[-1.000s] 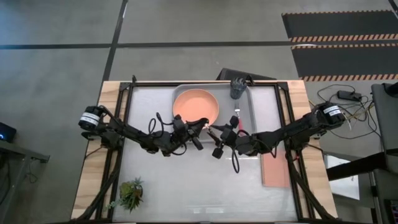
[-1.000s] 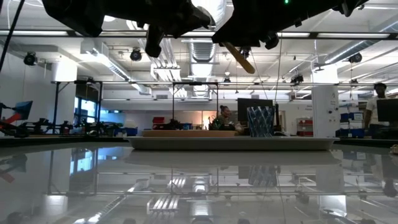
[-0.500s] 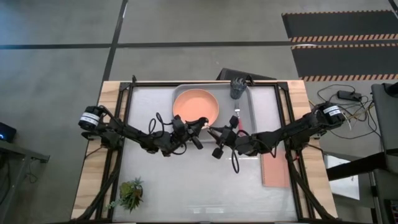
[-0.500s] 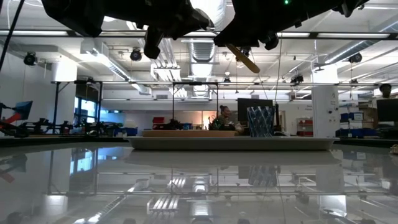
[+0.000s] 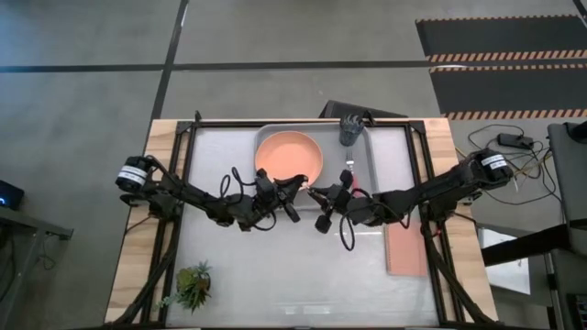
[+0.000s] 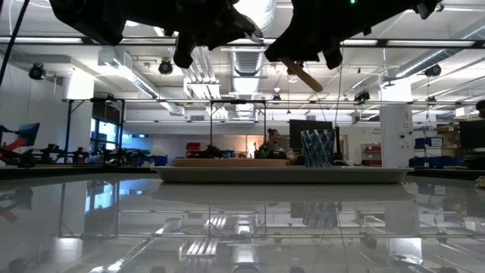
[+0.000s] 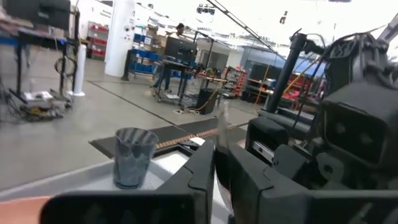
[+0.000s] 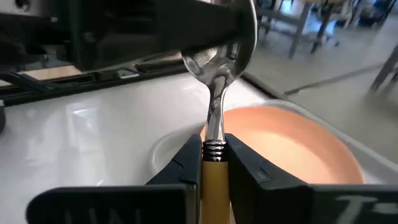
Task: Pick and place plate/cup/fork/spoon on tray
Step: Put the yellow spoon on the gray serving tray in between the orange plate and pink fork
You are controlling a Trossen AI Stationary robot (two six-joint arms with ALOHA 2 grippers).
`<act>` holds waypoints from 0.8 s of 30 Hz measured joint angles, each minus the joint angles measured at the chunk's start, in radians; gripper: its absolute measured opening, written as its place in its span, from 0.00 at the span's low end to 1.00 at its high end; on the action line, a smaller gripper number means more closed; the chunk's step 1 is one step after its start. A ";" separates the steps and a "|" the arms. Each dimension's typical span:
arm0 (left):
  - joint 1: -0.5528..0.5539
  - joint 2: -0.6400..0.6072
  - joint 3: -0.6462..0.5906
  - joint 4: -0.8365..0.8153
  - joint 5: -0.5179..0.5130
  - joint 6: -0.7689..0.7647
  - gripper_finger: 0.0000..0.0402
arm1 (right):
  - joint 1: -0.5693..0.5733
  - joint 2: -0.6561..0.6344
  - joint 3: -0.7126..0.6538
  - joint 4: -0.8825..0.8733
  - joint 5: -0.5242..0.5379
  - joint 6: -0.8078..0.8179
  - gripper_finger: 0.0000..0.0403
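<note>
One spoon (image 8: pixel 217 118) clamped in right claw (image 8: pixel 214 158), held above tray (image 5: pixel 385 151) edge beside one plate (image 5: pixel 289 156). One cup (image 5: pixel 349 131), one fork (image 5: pixel 349 170) on tray. Left claw (image 5: pixel 295 183) together on the spoon's bowl, facing right claw over tabletop (image 5: pixel 275 275).

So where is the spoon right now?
The spoon is held in the air by the right gripper, just off the plate, its bowl gripped by the left gripper, above the tray.

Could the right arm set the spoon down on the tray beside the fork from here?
Not yet: the right pincer grips the spoon above the tray, bare beside the fork; the left pincer grips its bowl.
</note>
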 joint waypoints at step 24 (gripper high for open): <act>-0.055 -0.333 -0.070 -0.081 -0.007 0.661 0.37 | -0.411 -0.053 0.000 -0.551 -0.313 0.813 0.08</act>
